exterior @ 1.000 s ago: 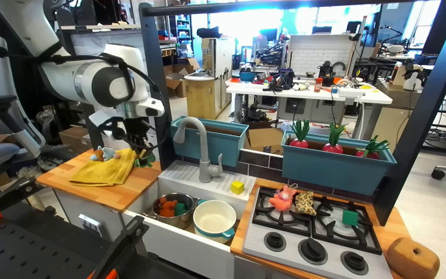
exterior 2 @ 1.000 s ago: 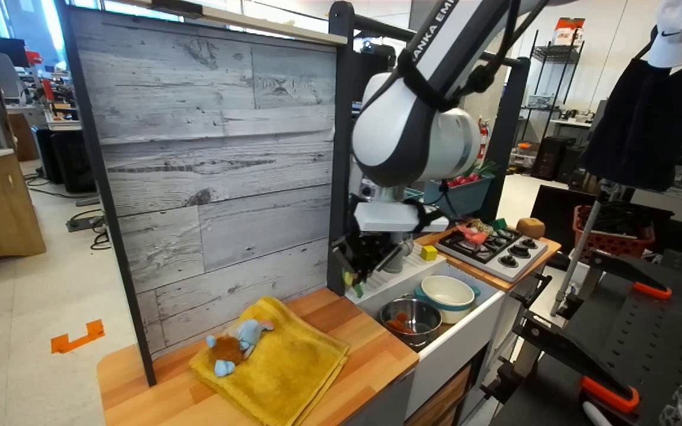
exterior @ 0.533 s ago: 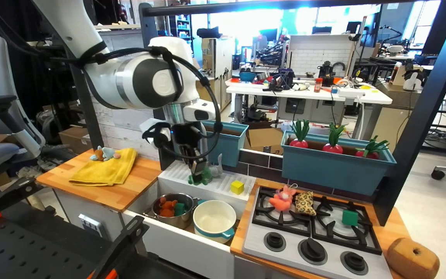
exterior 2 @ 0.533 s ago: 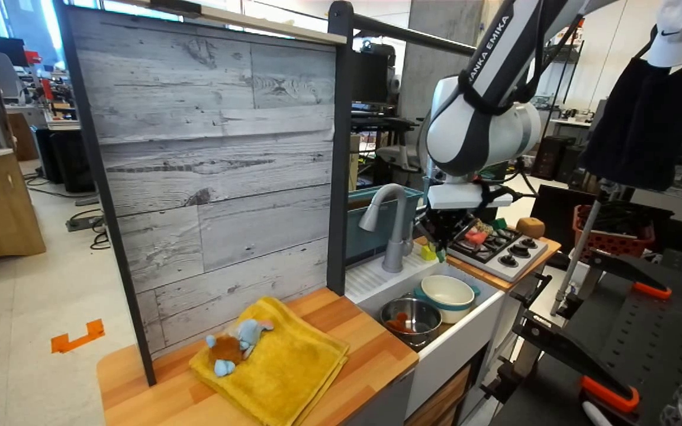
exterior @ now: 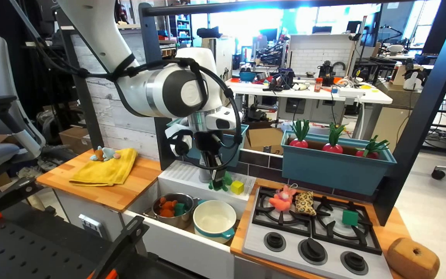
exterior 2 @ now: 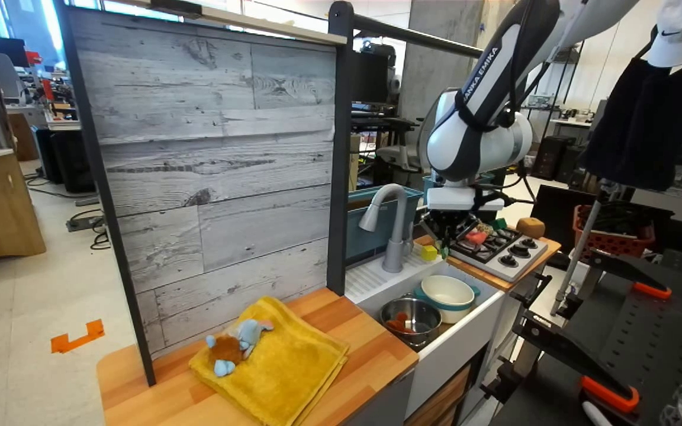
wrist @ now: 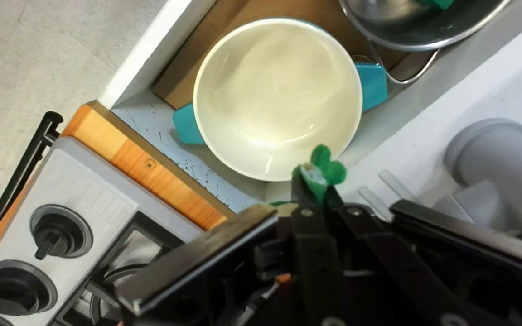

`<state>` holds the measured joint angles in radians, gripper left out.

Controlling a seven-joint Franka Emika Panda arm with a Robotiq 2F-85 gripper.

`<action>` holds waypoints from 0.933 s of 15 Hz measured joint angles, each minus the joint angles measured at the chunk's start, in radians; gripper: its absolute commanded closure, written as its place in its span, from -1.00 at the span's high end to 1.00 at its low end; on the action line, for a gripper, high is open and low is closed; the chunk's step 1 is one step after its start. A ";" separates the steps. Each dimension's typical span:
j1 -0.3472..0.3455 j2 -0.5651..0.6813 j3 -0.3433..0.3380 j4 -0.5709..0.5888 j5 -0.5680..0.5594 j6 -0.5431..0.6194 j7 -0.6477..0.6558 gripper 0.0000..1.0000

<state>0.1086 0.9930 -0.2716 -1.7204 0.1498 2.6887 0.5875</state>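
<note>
My gripper (wrist: 317,192) is shut on a green plush toy (wrist: 333,173), whose rounded green parts stick out past the fingertips. In an exterior view the toy (exterior: 227,179) hangs below the gripper (exterior: 218,176), just behind the sink and beside a yellow cube (exterior: 237,187). In an exterior view the gripper (exterior 2: 449,236) mostly hides the toy. A cream pot with teal handles (wrist: 279,90) lies in the sink ahead of the fingertips in the wrist view. A steel pot (exterior: 180,221) beside it holds an orange plush and a green block.
The grey faucet (exterior 2: 394,254) stands close to the gripper. A stove (exterior: 285,236) bears a pink plush, a leopard-print plush and a green block. A yellow towel (exterior 2: 293,361) with a blue and brown plush lies on the wooden counter. Teal planters (exterior: 335,170) stand behind.
My arm has swung from beside the towel and counter across to the sink and faucet, carrying the green toy with it. In the last half second it moved a little further toward the yellow cube.
</note>
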 measured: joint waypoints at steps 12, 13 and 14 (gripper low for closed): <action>0.143 -0.089 0.038 -0.112 -0.064 0.110 -0.018 1.00; 0.185 -0.104 0.046 -0.144 -0.078 0.137 -0.020 1.00; 0.229 -0.117 0.053 -0.174 -0.090 0.163 -0.021 1.00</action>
<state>0.3376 0.8758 -0.2186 -1.8943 0.0603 2.8520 0.5663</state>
